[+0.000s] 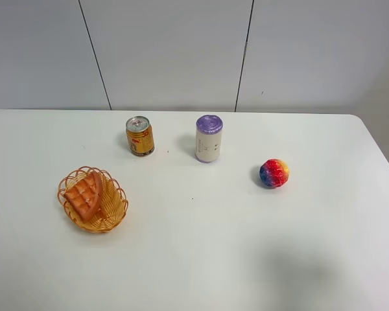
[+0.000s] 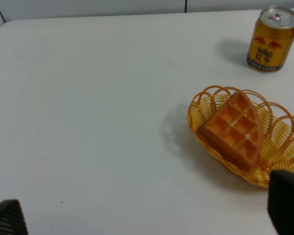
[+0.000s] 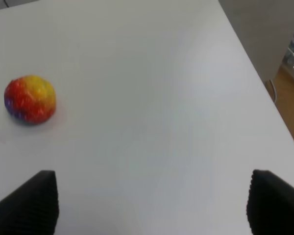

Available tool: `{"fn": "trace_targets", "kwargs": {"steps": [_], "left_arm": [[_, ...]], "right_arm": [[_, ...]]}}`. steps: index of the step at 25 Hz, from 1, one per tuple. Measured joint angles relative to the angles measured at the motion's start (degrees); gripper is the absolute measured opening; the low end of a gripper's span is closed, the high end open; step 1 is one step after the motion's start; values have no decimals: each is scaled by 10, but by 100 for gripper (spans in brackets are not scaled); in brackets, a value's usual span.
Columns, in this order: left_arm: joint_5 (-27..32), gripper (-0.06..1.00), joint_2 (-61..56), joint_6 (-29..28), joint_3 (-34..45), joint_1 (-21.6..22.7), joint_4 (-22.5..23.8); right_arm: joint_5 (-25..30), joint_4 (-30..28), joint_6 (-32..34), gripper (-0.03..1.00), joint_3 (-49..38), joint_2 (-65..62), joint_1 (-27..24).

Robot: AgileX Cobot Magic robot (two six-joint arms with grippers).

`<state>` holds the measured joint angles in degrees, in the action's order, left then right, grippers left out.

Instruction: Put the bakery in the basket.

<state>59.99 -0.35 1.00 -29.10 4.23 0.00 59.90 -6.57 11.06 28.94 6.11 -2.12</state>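
Currently the waffle (image 1: 85, 194) leans on the basket (image 1: 115, 217) rim at 10 o'clock — a nudge could tip it out; both grippers (image 2: 147, 215) (image 3: 152, 200) gape wide, empty.

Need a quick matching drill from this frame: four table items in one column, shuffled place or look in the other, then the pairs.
Column 1
1. waffle wedge
2. drink can
3. purple-lidded cylinder
4. rainbow ball

Column 2
A. alone on the right part of the table, multicoloured
B. lying in the woven basket
C. upright, gold with a silver top, behind the basket
D. upright near the table's middle, pale body

Pairs: 1-B, 2-C, 3-D, 4-A
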Motion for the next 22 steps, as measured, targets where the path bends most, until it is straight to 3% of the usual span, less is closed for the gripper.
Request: {"fn": "trace_targets", "kwargs": {"steps": [6,22], "left_arm": [[0,100,0,0,0,0,0],[0,100,0,0,0,0,0]], "right_arm": [[7,15,-48,77,-11,-52,0],[7,18,-53,77,-11,-62,0]]}}
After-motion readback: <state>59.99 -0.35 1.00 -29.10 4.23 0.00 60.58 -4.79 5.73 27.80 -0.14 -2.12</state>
